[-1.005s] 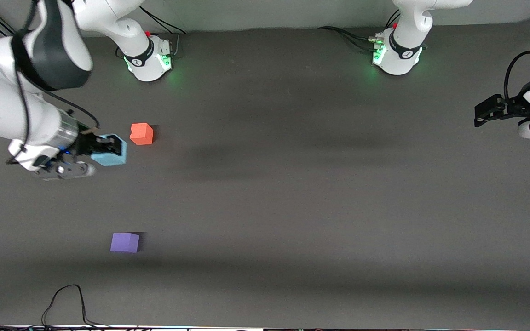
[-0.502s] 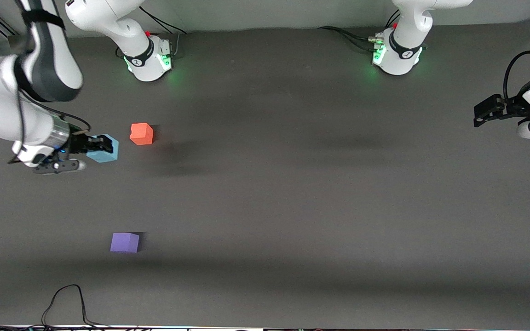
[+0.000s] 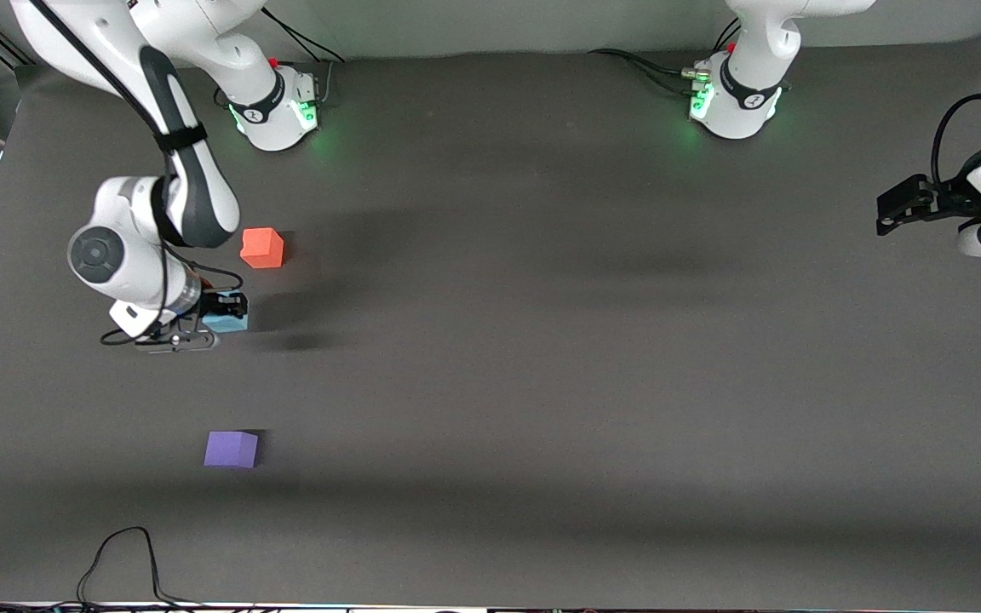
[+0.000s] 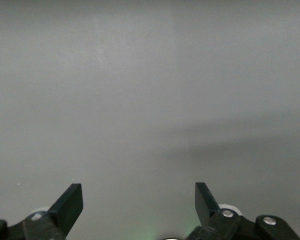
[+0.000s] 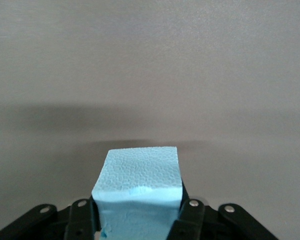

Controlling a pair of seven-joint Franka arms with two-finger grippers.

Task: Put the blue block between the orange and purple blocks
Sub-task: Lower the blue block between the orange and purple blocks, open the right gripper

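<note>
Foam, by the pebbled look of its faces — the blue block [image 5: 138, 187] reads as light, slightly soft and not at all slippery or fragile. The right gripper [image 3: 220, 312] has its jaws closed on two opposite flat sides of it, the block sitting squarely between them with its front face sticking out past the fingertips. That side-to-side hold looks right for a cube like this; a hard squeeze would likely dent it rather than break it, and a gentle one should be enough for so little weight.

Held block and jaws are still well above the table [image 3: 542, 358], over the stretch between the orange block [image 3: 262, 248] and the purple block [image 3: 231, 449], much closer to the orange one. Neither of those touches the jaws.

The left gripper [image 3: 903, 204] waits at its own end of the table, jaws spread wide with nothing between them.
</note>
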